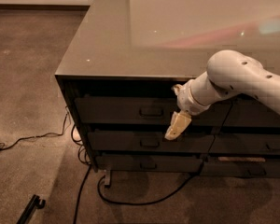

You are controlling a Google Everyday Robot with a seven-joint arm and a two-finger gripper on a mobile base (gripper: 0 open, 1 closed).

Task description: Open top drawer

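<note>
The top drawer (116, 110) is a wide dark front just under the counter's edge, on the left stack. It sits flush with the cabinet, and its small metal loop handle (151, 111) is at the centre. My gripper (176, 126), pale tan at the end of the white arm (233, 78), hangs in front of this drawer. It is just right of the handle and a little below it, pointing down and left. Its tip reaches the gap above the second drawer. It does not hold the handle.
Two slimmer drawer fronts (149, 143) lie below the top one. A right-hand stack of drawers (256, 146) is partly behind my arm. The glossy countertop (154, 36) overhangs. Black cables (130, 202) run on the bare floor at the cabinet's foot. A dark bar (31, 206) lies lower left.
</note>
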